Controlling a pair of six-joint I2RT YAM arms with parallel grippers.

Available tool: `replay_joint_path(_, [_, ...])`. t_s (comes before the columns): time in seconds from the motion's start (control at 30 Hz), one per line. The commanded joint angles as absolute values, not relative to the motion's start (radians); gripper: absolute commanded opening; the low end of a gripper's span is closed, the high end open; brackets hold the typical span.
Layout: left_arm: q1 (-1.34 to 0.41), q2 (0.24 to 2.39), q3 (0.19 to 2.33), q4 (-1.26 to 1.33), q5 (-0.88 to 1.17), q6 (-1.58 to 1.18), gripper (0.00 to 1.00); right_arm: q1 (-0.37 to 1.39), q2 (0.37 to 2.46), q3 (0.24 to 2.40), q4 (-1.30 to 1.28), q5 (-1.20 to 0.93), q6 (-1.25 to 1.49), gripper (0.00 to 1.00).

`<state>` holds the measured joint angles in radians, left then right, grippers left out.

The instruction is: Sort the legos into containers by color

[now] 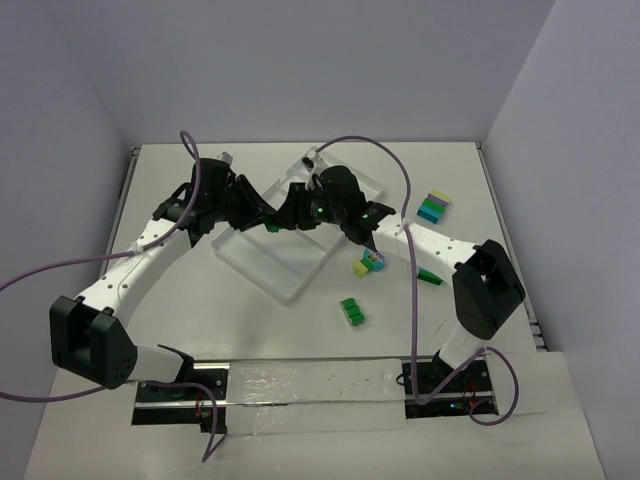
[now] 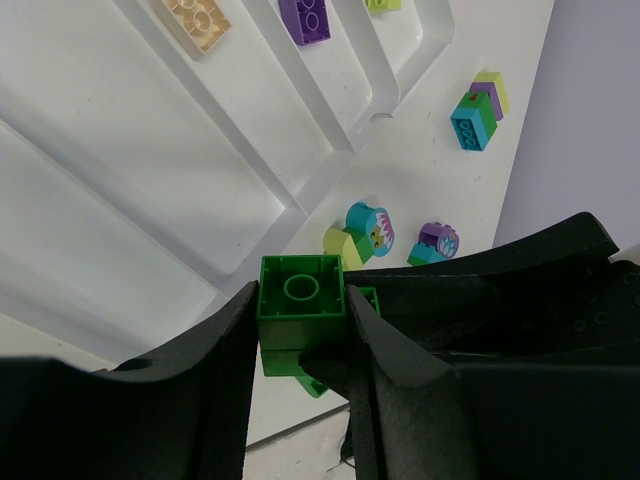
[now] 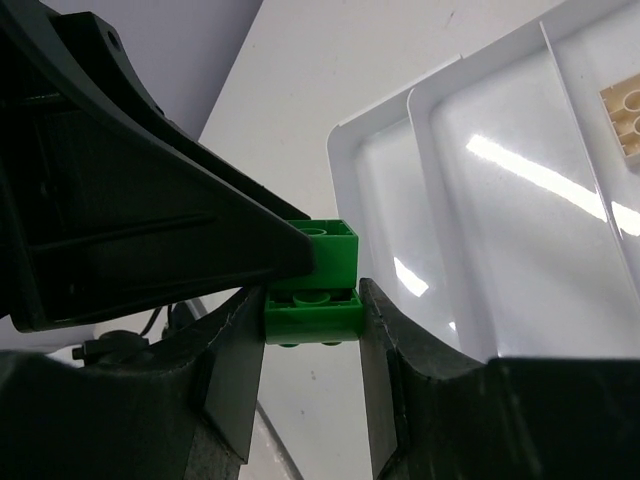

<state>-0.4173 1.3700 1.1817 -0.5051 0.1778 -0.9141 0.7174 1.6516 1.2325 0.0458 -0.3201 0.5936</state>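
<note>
The green stack [image 2: 300,290], two bricks joined, hangs over the tray [image 1: 262,272] near the upper middle of the top view. The left gripper [image 2: 300,325] pinches one brick, and the right gripper [image 3: 313,320] is clamped on the other. If they pull unevenly, the bricks may snap apart. One could then slip loose and drop beside the peach brick [image 2: 195,20] or onto the table [image 1: 200,330].

Two arms, left arm [image 1: 135,262] and right arm [image 1: 487,288], of white links with bulky black joint housings. A thin purple cable [image 1: 375,142] along each. Dark mounting rails [image 1: 180,388] at the near edge, with small red wires [image 1: 205,408]. Fingers [image 2: 200,400] of left tool [image 2: 300,335] and right tool [image 3: 312,320] matte black, broad, smooth.
</note>
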Motion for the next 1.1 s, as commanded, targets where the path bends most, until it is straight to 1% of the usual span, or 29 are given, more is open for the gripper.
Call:
replay_joint_path(0.0, [-0.412,1.35,1.171,-0.444,0.202,-0.919,0.0,0.725,1.621,1.244,0.115,-0.315,0.598,0.12])
replay_joint_path(0.07, [-0.409,1.353,1.169,-0.44,0.196,-0.926,0.0,0.724,1.616,1.241,0.092,-0.304,0.588,0.05])
replay_joint_path(0.1, [-0.405,1.354,1.166,-0.434,0.195,-0.93,0.0,0.724,1.612,1.241,0.073,-0.286,0.581,0.03])
replay_joint_path(0.3, [-0.388,1.359,1.091,-0.355,0.216,-0.98,0.0,0.723,1.572,1.166,-0.024,-0.193,0.492,0.02])
replay_joint_path(0.4, [-0.384,1.383,1.074,-0.332,0.203,-0.993,0.0,0.723,1.518,1.106,-0.04,-0.159,0.478,0.02])
replay_joint_path(0.63, [-0.383,1.44,1.147,-0.362,0.161,-0.976,0.0,0.724,1.467,1.06,-0.071,-0.126,0.46,0.02])
replay_joint_path(0.83, [-0.38,1.476,1.161,-0.362,0.141,-0.963,0.0,0.724,1.453,1.048,-0.115,-0.066,0.43,0.03])
replay_joint_path(0.97, [-0.381,1.514,1.19,-0.394,0.044,-0.928,0.0,0.724,1.438,1.044,-0.151,-0.008,0.42,0.03])
replay_joint_path(1.07, [-0.39,1.569,1.231,-0.44,-0.102,-0.912,0.0,0.723,1.418,1.035,-0.166,0.035,0.411,0.03])
